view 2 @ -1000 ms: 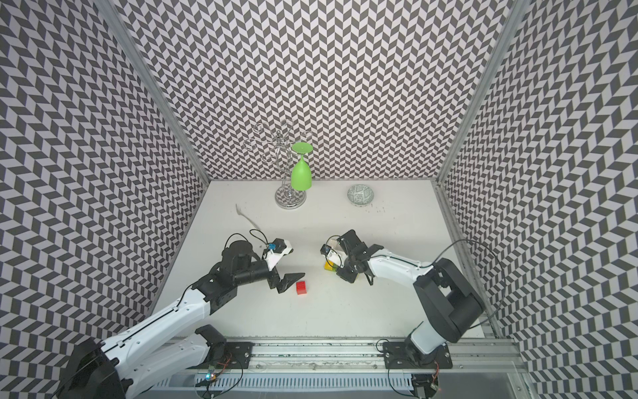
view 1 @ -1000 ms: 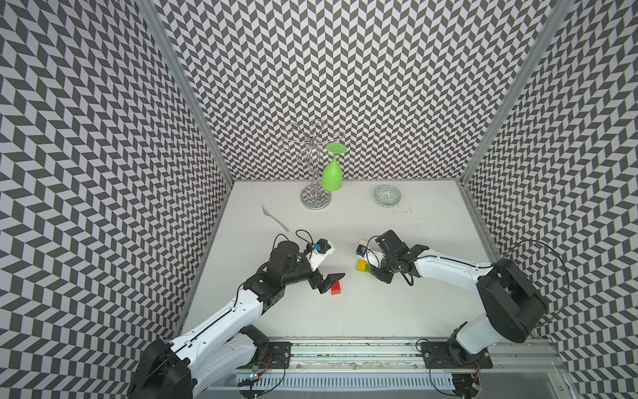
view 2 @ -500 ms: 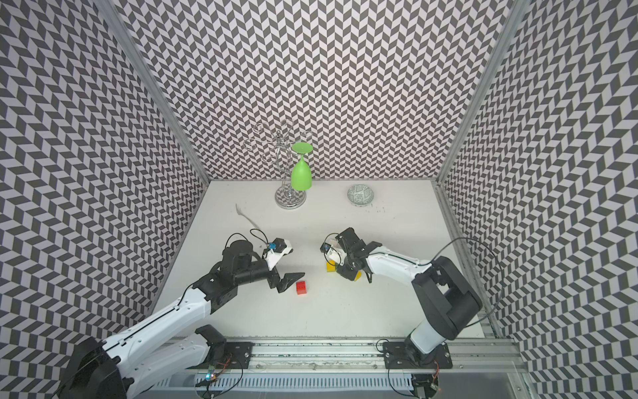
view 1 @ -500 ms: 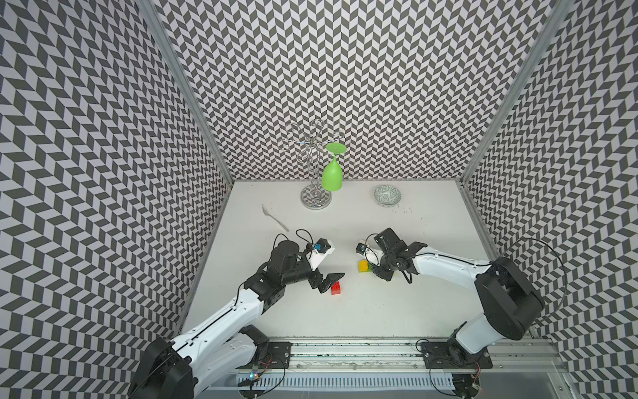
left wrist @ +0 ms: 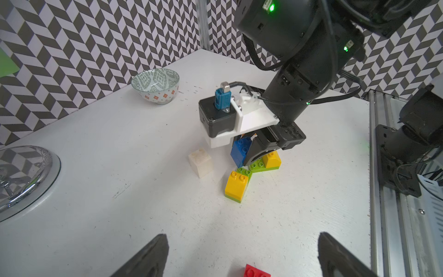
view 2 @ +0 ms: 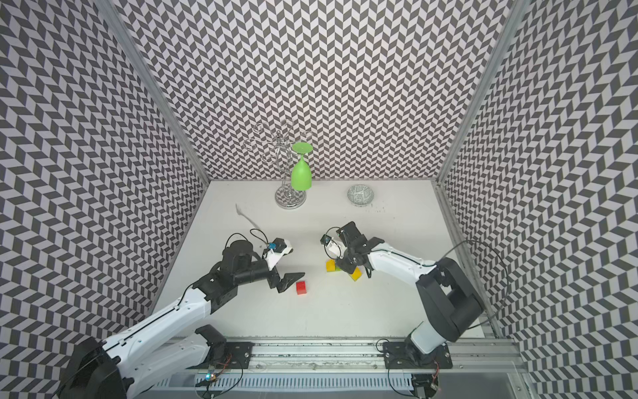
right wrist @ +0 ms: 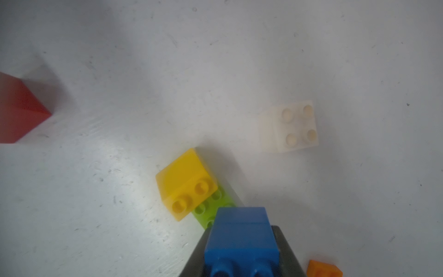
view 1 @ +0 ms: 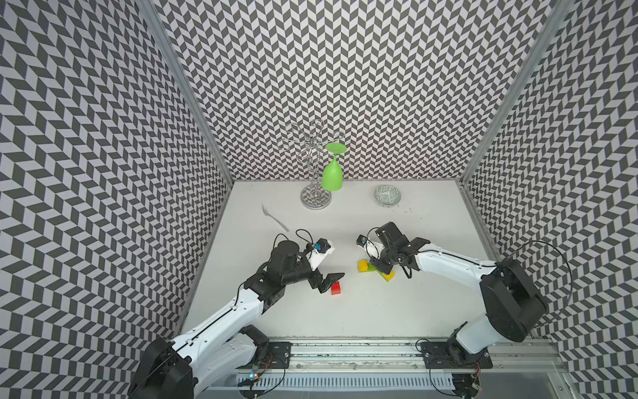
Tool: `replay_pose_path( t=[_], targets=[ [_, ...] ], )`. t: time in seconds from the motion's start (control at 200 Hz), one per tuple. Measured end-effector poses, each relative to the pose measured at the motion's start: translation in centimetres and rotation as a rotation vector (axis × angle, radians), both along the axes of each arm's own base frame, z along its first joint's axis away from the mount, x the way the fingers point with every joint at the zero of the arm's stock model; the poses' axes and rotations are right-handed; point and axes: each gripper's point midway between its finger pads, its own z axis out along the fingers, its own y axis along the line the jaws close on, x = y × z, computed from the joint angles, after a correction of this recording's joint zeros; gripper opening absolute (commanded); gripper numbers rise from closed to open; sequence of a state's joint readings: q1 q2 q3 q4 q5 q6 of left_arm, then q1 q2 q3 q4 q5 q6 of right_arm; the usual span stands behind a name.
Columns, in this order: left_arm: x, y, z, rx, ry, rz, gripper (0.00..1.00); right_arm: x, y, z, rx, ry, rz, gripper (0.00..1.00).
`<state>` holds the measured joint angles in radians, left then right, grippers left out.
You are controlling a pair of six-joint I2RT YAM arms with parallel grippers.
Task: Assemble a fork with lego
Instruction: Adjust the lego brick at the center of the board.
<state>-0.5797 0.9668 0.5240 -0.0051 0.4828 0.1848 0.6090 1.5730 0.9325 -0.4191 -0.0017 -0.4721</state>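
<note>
While your right pincer (left wrist: 251,153) clenched the tilted blue brick (left wrist: 239,148) over the green bricks (left wrist: 257,166), misaligned studs could have skidded them; left pincer (left wrist: 242,256) released, red brick (view 1: 335,287) at their eight o'clock.

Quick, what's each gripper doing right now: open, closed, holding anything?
Left gripper: open, holding nothing; the red brick lies just by its fingers.
Right gripper: closed on the blue brick.
</note>
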Motion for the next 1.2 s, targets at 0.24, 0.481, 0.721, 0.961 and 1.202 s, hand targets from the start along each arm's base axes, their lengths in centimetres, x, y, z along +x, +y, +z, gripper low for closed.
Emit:
replay_pose_path(
  t=[0.24,0.481,0.721,0.961,1.202],
  targets=[
    [0.0,0.0,0.0,0.000,0.001,0.000,0.99,1.2,-3.3,-1.0,-0.059,0.021,-0.177,0.00],
    [0.0,0.0,0.0,-0.002,0.004,0.000,0.99,1.4,-5.4,0.9,-0.012,-0.011,-0.365,0.00],
    [-0.1,0.0,0.1,-0.009,0.012,0.001,0.99,0.3,-6.4,2.3,0.081,0.037,-0.573,0.00],
    [-0.2,0.0,0.6,-0.023,0.003,0.000,0.99,-1.4,-6.7,4.7,0.091,-0.027,-0.718,0.00],
    [-0.3,0.0,0.7,-0.024,0.002,0.000,0.98,-2.0,-6.8,5.4,0.170,0.023,-0.847,0.00]
  ],
)
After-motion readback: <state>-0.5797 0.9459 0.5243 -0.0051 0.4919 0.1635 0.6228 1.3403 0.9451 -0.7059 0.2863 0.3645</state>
